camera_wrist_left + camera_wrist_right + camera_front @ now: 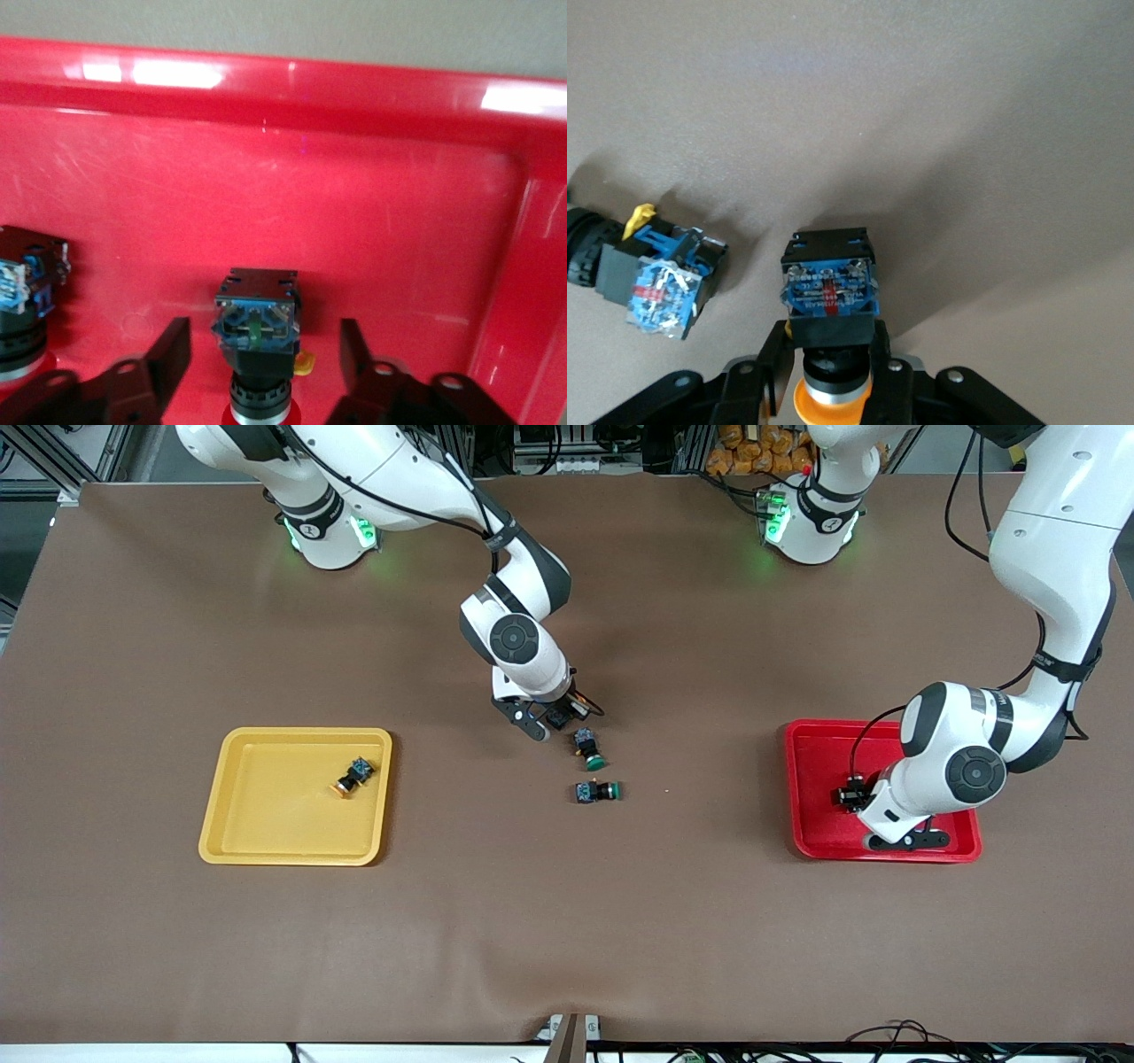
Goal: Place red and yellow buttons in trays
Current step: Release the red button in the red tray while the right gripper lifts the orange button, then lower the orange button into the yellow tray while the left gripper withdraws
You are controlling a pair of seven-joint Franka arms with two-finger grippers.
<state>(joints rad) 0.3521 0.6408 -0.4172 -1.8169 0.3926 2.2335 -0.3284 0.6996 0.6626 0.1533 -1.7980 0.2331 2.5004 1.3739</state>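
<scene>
Right gripper (830,376) pinches a yellow button (830,305) for the yellow tray (232,841); left gripper (259,359), jaws spread, frees a red button (257,332) in the red tray (811,779).

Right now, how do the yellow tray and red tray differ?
The yellow tray holds one yellow-capped button, with no arm over it; the red tray holds two buttons in the left wrist view, with the open left gripper straddling one button. The yellow tray sits toward the right arm's end, the red tray toward the left arm's. Both are shallow, rimmed rectangles.
</scene>
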